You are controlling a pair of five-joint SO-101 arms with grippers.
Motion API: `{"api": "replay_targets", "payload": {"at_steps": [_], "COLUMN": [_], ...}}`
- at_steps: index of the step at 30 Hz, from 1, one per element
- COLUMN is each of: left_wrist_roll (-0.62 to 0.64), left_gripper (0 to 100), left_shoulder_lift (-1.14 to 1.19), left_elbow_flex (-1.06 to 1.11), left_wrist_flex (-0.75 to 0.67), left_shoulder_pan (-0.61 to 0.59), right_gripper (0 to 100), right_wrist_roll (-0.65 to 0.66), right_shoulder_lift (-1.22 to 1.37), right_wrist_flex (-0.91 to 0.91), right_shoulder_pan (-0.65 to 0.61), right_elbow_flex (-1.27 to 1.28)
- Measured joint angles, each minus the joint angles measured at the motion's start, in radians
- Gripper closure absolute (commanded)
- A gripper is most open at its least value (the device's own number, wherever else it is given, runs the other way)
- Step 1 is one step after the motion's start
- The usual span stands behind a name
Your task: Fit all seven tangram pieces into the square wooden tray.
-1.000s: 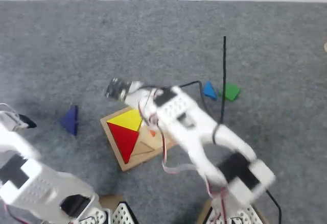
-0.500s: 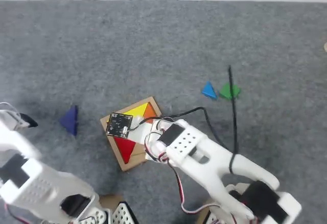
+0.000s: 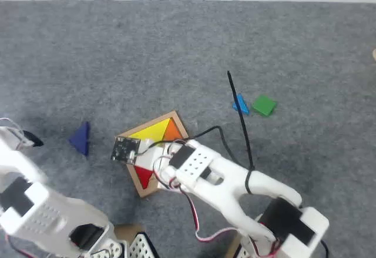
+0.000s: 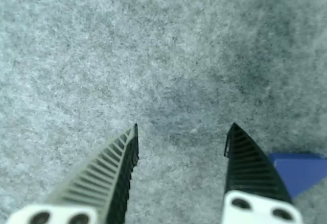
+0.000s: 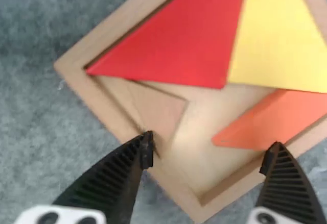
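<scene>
We list: tan tray (image 5: 102, 40); red piece (image 5: 179, 45), yellow piece (image 5: 276, 35), orange piece (image 5: 265, 124), tan piece (image 5: 161, 112); dark blue triangle (image 3: 80, 137); light blue piece (image 3: 240, 104); green square (image 3: 264, 105); speckled grey mat (image 3: 176, 40).

The left claw (image 4: 184, 132) is spread wide and grips nothing. Its two ribbed fingers (image 4: 115, 163), one pale-backed and one black, point downward with a broad gap between the tips. Behind this claw, the white left arm (image 3: 44, 214) sits low and folded, bent sharply at the elbow. The right claw (image 5: 212, 142) is also parted, its black ribbed fingers (image 5: 120, 173) well apart and bare. Behind it, the white right arm (image 3: 226, 181) reaches out long from its base, with a small dark circuit board (image 3: 126, 148) at the wrist just above the claw.
</scene>
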Motion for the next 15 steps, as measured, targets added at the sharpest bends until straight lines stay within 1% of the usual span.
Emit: {"api": "replay_targets", "payload": {"at_steps": [7, 15], "left_wrist_roll": [0.000, 0.000], "left_gripper": [74, 74], "left_shoulder_lift": [0.000, 0.000], "left_elbow_flex": [0.000, 0.000], "left_wrist_flex": [0.000, 0.000], "left_shoulder_pan": [0.000, 0.000], "right_gripper": [66.3, 66.3], "right_wrist_roll": [0.021, 0.041], "right_shoulder_lift": [0.100, 0.209], "right_wrist_flex": [0.000, 0.061], "right_shoulder_pan": [0.057, 0.087], "right_elbow_flex": [-0.117, -0.296]}}
